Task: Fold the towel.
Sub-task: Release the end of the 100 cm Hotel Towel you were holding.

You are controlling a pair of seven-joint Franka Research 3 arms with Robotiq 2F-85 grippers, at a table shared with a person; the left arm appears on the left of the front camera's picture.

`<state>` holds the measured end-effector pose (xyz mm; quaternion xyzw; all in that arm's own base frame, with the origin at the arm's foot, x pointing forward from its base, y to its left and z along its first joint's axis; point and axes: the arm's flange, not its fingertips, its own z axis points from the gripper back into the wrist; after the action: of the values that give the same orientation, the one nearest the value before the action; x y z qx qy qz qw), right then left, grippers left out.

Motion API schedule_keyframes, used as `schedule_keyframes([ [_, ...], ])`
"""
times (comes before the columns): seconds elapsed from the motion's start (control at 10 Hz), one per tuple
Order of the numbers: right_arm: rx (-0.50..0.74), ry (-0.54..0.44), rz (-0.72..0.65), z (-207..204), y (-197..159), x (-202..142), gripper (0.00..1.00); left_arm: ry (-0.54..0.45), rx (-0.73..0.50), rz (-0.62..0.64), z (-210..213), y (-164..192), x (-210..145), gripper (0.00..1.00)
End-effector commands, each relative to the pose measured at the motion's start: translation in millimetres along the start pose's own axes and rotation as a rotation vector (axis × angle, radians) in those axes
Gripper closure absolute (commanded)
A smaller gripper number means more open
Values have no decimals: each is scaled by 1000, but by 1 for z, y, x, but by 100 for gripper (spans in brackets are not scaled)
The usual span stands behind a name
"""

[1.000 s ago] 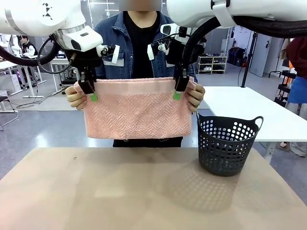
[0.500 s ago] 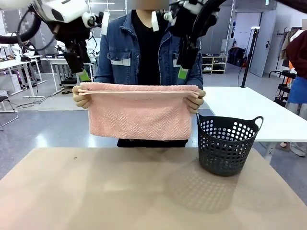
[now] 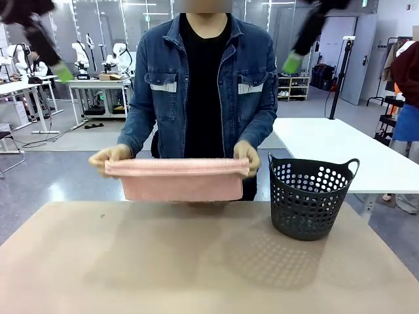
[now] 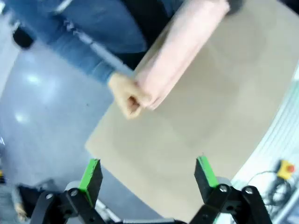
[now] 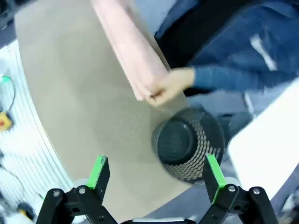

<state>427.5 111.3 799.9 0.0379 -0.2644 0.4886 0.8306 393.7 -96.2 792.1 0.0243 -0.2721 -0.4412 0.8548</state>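
The salmon-pink towel (image 3: 180, 180) hangs folded, held at both ends by the person's hands (image 3: 110, 157) just above the table's far edge. My left gripper (image 3: 62, 70) is high at the upper left, blurred and well clear of the cloth. My right gripper (image 3: 292, 63) is high at the upper right. Looking down from the left wrist, the left gripper (image 4: 148, 175) is open and empty, with the towel (image 4: 182, 46) far below. The right gripper (image 5: 156, 175) is open and empty too, above the towel (image 5: 131, 46) and a hand (image 5: 170, 86).
A dark perforated basket (image 3: 311, 196) stands on the tan table (image 3: 196, 261) at the right, beside the towel's right end, and the basket (image 5: 187, 144) also appears below the right wrist. A white table (image 3: 340, 150) stands behind it.
Both grippers let go of the towel's top edge and swung up and outward. The person lowered the towel toward the table's far edge.
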Motion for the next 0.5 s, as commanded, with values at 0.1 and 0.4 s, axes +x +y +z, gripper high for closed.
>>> schedule_keyframes([
  [0.1,-143,-123,-312,22,12,-65,0,-70,92,286,25,0,-67,0],
  [0.4,-187,-167,-451,44,10,-115,0,-132,120,413,38,2,-116,0],
])
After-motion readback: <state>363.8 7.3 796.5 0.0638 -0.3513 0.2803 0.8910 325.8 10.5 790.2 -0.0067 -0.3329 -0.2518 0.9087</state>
